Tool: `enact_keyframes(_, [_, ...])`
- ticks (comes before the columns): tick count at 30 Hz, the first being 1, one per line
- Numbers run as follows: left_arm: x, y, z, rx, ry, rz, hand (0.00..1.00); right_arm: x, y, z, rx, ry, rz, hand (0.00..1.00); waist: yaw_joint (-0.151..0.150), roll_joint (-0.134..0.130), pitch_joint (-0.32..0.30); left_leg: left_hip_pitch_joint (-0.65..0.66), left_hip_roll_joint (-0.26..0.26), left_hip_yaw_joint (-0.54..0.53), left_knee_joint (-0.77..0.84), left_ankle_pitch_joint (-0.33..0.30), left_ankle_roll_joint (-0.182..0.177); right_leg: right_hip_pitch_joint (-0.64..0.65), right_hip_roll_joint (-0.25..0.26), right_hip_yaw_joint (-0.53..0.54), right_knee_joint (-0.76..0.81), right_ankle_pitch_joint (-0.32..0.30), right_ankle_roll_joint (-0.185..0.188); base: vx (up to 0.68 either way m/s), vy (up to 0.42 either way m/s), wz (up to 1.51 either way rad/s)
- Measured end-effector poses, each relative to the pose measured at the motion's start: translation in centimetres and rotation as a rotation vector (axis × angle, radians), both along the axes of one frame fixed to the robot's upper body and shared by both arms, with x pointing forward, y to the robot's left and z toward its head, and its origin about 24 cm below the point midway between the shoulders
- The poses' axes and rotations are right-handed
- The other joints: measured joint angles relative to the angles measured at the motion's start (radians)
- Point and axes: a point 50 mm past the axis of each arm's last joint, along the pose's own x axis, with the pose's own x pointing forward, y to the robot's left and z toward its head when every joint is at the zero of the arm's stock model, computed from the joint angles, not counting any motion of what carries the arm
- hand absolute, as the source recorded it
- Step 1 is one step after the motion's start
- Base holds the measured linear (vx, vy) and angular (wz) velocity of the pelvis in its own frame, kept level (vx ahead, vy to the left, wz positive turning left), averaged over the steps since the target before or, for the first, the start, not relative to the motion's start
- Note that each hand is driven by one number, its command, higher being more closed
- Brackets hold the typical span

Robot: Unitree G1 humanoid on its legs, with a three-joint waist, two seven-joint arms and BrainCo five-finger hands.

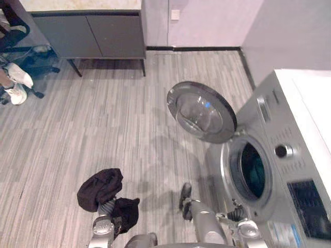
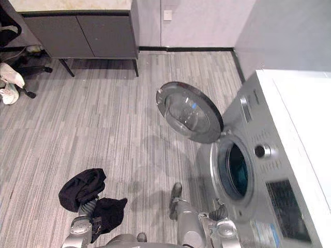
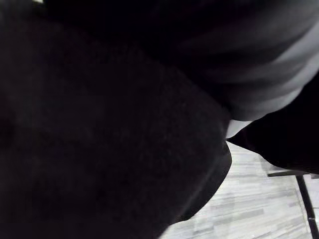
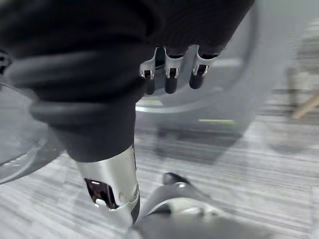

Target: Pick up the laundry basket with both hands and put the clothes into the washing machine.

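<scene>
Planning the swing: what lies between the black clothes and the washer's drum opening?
Bare floor, seen in the left eye view; the open door stands farther back.

Clothes [image 1: 101, 188]: black, plain, no print. Floor [image 1: 103, 129]: grey planks, fine pale and dark streaks. Washer [image 1: 243, 121]: silver-grey front, white top; panel [image 1: 309, 201] dark. Door [image 1: 201, 112]: silver rim, clear glass, small blue glint. Drum [image 1: 252, 170]: dark teal inside. Cabinet [image 1: 90, 35]: dark grey, pale top. Skirting [image 1: 194, 48]: black under pale wall [image 1: 207, 20]. Shoes [image 1: 19, 75]: white. Right hand [image 4: 172, 74]: silver fingers, dark tips.
</scene>
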Motion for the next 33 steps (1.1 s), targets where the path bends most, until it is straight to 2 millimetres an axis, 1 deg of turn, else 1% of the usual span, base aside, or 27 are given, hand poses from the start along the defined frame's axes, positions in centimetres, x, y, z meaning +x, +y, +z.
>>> enact_keyframes(1, [-1.0, -0.4, -0.3, -0.02, 0.008, 0.026, 1.0, 1.1, 0.4, 0.8, 0.0, -0.051, 0.017, 0.0, 0.02, 0.024, 0.0, -0.077, 0.097, 0.026, 0.232, 0.085, 0.015, 0.056, 0.069, 0.036, -0.008, -0.033, -0.034, 0.58, -0.189, -1.02])
enact_keyframes(2, [-1.2, -0.6, -0.3, -0.025, 0.009, 0.028, 1.0, 1.8, 0.8, 1.3, 0.008, -0.09, 0.024, 0.0, 0.035, 0.028, -0.001, -0.121, 0.136, 0.036, 0.335, 0.075, 0.018, 0.084, 0.097, 0.062, -0.009, -0.048, -0.046, 0.57, -0.131, -1.34])
enact_keyframes(3, [-0.9, -0.9, -0.2, -0.028, 0.001, 0.017, 1.0, 2.6, 1.2, 1.9, 0.015, -0.132, 0.028, 0.0, 0.048, 0.015, -0.001, -0.183, 0.162, 0.046, 0.406, 0.068, 0.024, 0.111, 0.114, 0.098, -0.014, -0.064, -0.056, 0.43, -0.094, -1.02])
enact_keyframes(4, [-0.7, -1.0, -0.1, -0.03, -0.003, 0.008, 1.0, 2.9, 1.3, 2.2, 0.016, -0.148, 0.029, 0.0, 0.055, 0.004, -0.001, -0.205, 0.166, 0.054, 0.41, 0.064, 0.026, 0.125, 0.117, 0.119, -0.021, -0.068, -0.058, 0.62, -0.159, -1.03])
enact_keyframes(5, [0.4, -1.5, 0.3, -0.028, -0.032, -0.019, 1.0, 3.2, 1.4, 2.4, 0.017, -0.162, 0.029, 0.0, 0.063, -0.02, 0.003, -0.249, 0.167, 0.077, 0.354, 0.056, 0.038, 0.169, 0.118, 0.17, -0.056, -0.067, -0.057, 0.49, -0.133, -0.98])
enact_keyframes(7, [1.1, -1.9, 0.8, -0.022, -0.068, -0.044, 1.0, 3.2, 1.3, 2.4, 0.014, -0.16, 0.021, 0.0, 0.061, -0.026, 0.0, -0.264, 0.153, 0.071, 0.161, 0.035, 0.054, 0.227, 0.134, 0.254, -0.096, -0.067, -0.056, 0.47, -0.047, -1.26])
enact_keyframes(8, [1.3, -2.0, 1.1, -0.017, -0.082, -0.049, 1.0, 3.2, 1.3, 2.5, 0.011, -0.163, 0.019, 0.0, 0.066, -0.026, 0.0, -0.255, 0.138, 0.041, 0.039, 0.021, 0.044, 0.242, 0.144, 0.304, -0.098, -0.071, -0.048, 0.44, 0.089, -1.54])
enact_keyframes(11, [2.2, -2.5, 1.4, -0.025, -0.109, -0.056, 1.0, 3.2, 1.5, 2.4, 0.016, -0.162, 0.009, 0.0, 0.083, -0.021, -0.003, -0.206, 0.073, -0.139, -0.264, 0.03, 0.028, 0.26, 0.165, 0.432, -0.077, -0.102, 0.006, 0.29, 0.161, -1.48])
enact_keyframes(12, [2.5, -3.0, 1.5, -0.039, -0.116, -0.059, 1.0, 3.1, 1.8, 2.3, 0.023, -0.16, 0.003, 0.0, 0.082, -0.009, -0.009, -0.185, 0.07, -0.203, -0.349, 0.055, 0.001, 0.266, 0.178, 0.479, -0.05, -0.128, 0.049, 0.24, 0.263, -1.76])
enact_keyframes(14, [2.5, -3.8, 1.3, -0.064, -0.113, -0.073, 1.0, 2.7, 1.7, 2.1, 0.02, -0.15, -0.001, 0.0, 0.078, 0.028, -0.032, -0.152, 0.086, -0.221, -0.4, 0.126, 0.015, 0.261, 0.206, 0.535, -0.011, -0.163, 0.103, 0.18, 0.344, -1.63])
enact_keyframes(15, [2.5, -4.1, 1.1, -0.078, -0.101, -0.083, 1.0, 2.3, 1.6, 1.8, 0.025, -0.134, -0.022, 0.0, 0.078, 0.033, -0.051, -0.135, 0.1, -0.154, -0.384, 0.108, -0.002, 0.237, 0.205, 0.597, 0.034, -0.207, 0.131, 0.12, 0.467, -1.51])
enact_keyframes(17, [2.5, -3.6, 1.0, -0.062, -0.093, -0.09, 1.0, 2.0, 2.0, 1.4, 0.038, -0.114, -0.029, 0.0, 0.076, 0.0, -0.072, -0.106, 0.076, -0.036, -0.403, 0.089, 0.026, 0.199, 0.166, 0.669, 0.062, -0.23, 0.162, 0.07, 0.373, -1.46])
enact_keyframes(18, [2.5, -3.4, 1.0, -0.055, -0.088, -0.091, 1.0, 1.9, 2.0, 1.3, 0.037, -0.108, -0.031, 0.0, 0.072, -0.007, -0.075, -0.099, 0.073, -0.006, -0.403, 0.084, 0.034, 0.191, 0.157, 0.684, 0.06, -0.228, 0.164, 0.0, 0.255, -1.51])
enact_keyframes(19, [2.2, -2.8, 0.8, -0.042, -0.069, -0.091, 1.0, 1.9, 2.1, 1.0, 0.038, -0.09, -0.031, 0.0, 0.073, -0.007, -0.077, -0.077, 0.074, 0.083, -0.409, 0.074, 0.051, 0.166, 0.13, 0.687, 0.042, -0.212, 0.188, -0.04, 0.193, -1.5])
enact_keyframes(20, [1.8, -2.4, 0.6, -0.031, -0.056, -0.087, 1.0, 2.2, 2.2, 0.9, 0.039, -0.083, -0.028, 0.0, 0.075, -0.013, -0.08, -0.064, 0.075, 0.135, -0.424, 0.072, 0.056, 0.144, 0.094, 0.643, 0.027, -0.202, 0.192, -0.08, 0.257, -2.1])
enact_keyframes(22, [1.0, -0.8, 0.2, 0.005, -0.007, -0.083, 1.0, 2.7, 2.7, 0.2, 0.047, -0.034, -0.008, 0.0, 0.078, -0.011, -0.079, -0.038, 0.095, 0.279, -0.445, 0.065, 0.068, 0.076, -0.04, 0.296, 0.024, -0.188, 0.179, -0.09, 0.124, -1.77])
enact_keyframes(23, [0.8, -0.4, 0.2, 0.016, 0.004, -0.082, 1.0, 2.7, 3.0, 0.0, 0.05, -0.017, 0.005, 0.0, 0.079, -0.008, -0.078, -0.03, 0.104, 0.308, -0.45, 0.066, 0.067, 0.075, -0.072, 0.169, 0.025, -0.186, 0.165, -0.05, 0.029, -1.32])
enact_keyframes(24, [0.7, 0.3, 0.1, 0.033, 0.018, -0.081, 1.0, 2.7, 3.3, -0.2, 0.049, -0.001, 0.025, 0.0, 0.08, -0.008, -0.078, -0.014, 0.116, 0.352, -0.456, 0.066, 0.064, 0.096, -0.117, -0.035, 0.014, -0.171, 0.12, -0.01, -0.022, -0.93])
enact_keyframes(25, [0.7, 0.3, 0.1, 0.034, 0.022, -0.081, 1.0, 2.7, 3.2, -0.2, 0.045, -0.001, 0.027, 0.0, 0.08, -0.003, -0.075, -0.007, 0.121, 0.363, -0.458, 0.067, 0.06, 0.108, -0.13, -0.086, -0.004, -0.148, 0.111, 0.04, -0.043, -1.0])
enact_keyframes(26, [0.7, 0.7, 0.1, 0.043, 0.028, -0.082, 1.0, 2.7, 2.6, -0.2, 0.029, -0.002, 0.03, 0.0, 0.08, -0.004, -0.075, 0.015, 0.121, 0.385, -0.47, 0.07, 0.046, 0.127, -0.129, -0.14, -0.048, -0.084, 0.125, 0.07, -0.097, -0.77])
enact_keyframes(27, [0.6, 0.5, 0.0, 0.037, 0.036, -0.083, 1.0, 2.8, 1.7, 0.0, 0.002, -0.004, 0.032, 0.0, 0.078, 0.019, -0.072, 0.023, 0.137, 0.385, -0.481, 0.075, 0.039, 0.141, -0.088, -0.099, -0.098, -0.059, 0.131, 0.07, -0.119, -0.76])
enact_keyframes(28, [0.6, 0.3, -0.1, 0.032, 0.036, -0.085, 1.0, 2.8, 1.3, 0.1, -0.01, -0.003, 0.032, 0.0, 0.079, 0.029, -0.072, 0.023, 0.146, 0.392, -0.476, 0.074, 0.038, 0.142, -0.073, -0.089, -0.114, -0.053, 0.125, 0.07, -0.146, -0.8])
enact_keyframes(29, [0.6, 0.0, -0.2, 0.024, 0.038, -0.084, 1.0, 3.0, 0.6, 0.1, -0.03, 0.007, 0.033, 0.0, 0.081, 0.039, -0.067, 0.008, 0.179, 0.395, -0.41, 0.077, 0.037, 0.143, -0.054, -0.058, -0.141, -0.053, 0.12, 0.06, -0.164, -0.8])
enact_keyframes(30, [0.6, -0.3, -0.3, 0.015, 0.041, -0.083, 1.0, 2.9, 0.2, 0.1, -0.042, 0.016, 0.034, 0.0, 0.078, 0.045, -0.06, -0.03, 0.224, 0.358, -0.283, 0.079, 0.04, 0.161, -0.032, -0.039, -0.153, -0.053, 0.114, 0.08, -0.209, -0.92])
enact_keyframes(31, [0.5, -0.6, -0.4, 0.007, 0.043, -0.085, 1.0, 2.8, -0.1, 0.0, -0.057, 0.023, 0.041, 0.0, 0.078, 0.052, -0.044, -0.052, 0.262, 0.304, -0.155, 0.097, 0.063, 0.2, -0.009, -0.022, -0.163, -0.058, 0.106, 0.06, -0.183, -0.71])
enact_keyframes(32, [0.3, -0.8, -0.5, 0.002, 0.049, -0.091, 1.0, 2.6, -0.3, 0.0, -0.062, 0.029, 0.041, 0.0, 0.079, 0.055, -0.035, -0.065, 0.275, 0.259, -0.082, 0.125, 0.073, 0.224, 0.003, -0.002, -0.166, -0.062, 0.1, 0.06, -0.125, -0.68])
enact_keyframes(33, [0.2, -1.1, -0.6, 0.0, 0.055, -0.103, 1.0, 2.5, -0.3, -0.1, -0.06, 0.032, 0.039, 0.0, 0.085, 0.045, -0.027, -0.089, 0.273, 0.205, -0.027, 0.135, 0.072, 0.239, 0.008, 0.019, -0.167, -0.066, 0.094, 0.05, -0.078, -0.65])
